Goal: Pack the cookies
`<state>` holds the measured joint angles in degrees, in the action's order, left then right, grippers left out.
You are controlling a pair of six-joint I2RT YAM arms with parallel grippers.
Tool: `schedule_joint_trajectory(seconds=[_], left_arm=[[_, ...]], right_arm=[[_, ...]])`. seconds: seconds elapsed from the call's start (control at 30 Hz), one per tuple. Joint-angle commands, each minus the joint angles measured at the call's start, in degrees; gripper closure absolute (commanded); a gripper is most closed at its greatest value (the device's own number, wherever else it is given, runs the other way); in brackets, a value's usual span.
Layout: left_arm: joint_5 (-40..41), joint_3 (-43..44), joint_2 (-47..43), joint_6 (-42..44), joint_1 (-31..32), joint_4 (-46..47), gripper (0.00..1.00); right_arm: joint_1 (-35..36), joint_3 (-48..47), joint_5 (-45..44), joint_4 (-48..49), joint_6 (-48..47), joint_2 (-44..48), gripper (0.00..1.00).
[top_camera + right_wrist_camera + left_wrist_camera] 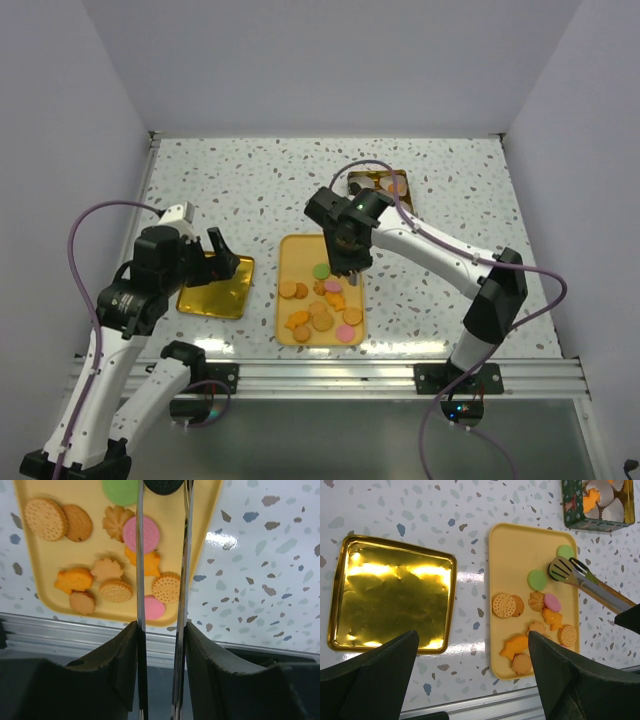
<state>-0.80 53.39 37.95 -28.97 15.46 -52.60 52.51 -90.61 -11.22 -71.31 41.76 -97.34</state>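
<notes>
Several cookies [322, 310] in orange, tan, pink and green lie on a yellow tray [298, 258]. My right gripper [348, 262] hangs over the tray's far right part, shut on a pair of metal tongs [140, 555]. In the right wrist view the tong arms run between my fingers [125, 650], and a black cookie [164, 485] sits between the tong tips at the top edge. A green cookie [120, 490] and a pink one [141, 532] lie just beside the tongs. My left gripper [222, 255] is open and holds nothing, above the far part of a gold lid.
The gold lid [217, 288] lies flat, left of the tray. A dark tin [380, 185] with white paper cups [612, 507] stands at the far right, behind the tray. An aluminium rail [330, 375] borders the table's near edge.
</notes>
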Motion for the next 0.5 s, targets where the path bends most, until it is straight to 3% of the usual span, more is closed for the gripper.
schedule_joint_trajectory(seconds=[0.0, 0.23, 0.47], left_arm=[[0.62, -0.74, 0.89, -0.03, 0.27, 3.90, 0.04], [0.62, 0.23, 4.49, 0.23, 0.27, 7.07, 0.04], [0.62, 0.49, 7.31, 0.41, 0.27, 9.79, 0.04]], right_arm=[[0.22, -9.13, -3.71, -3.74, -1.85, -1.44, 0.59], [-1.88, -22.58, -6.18, -8.31, -5.19, -6.98, 0.58], [-12.23, -31.11, -5.48, -10.17, -9.50, -10.41, 0.59]])
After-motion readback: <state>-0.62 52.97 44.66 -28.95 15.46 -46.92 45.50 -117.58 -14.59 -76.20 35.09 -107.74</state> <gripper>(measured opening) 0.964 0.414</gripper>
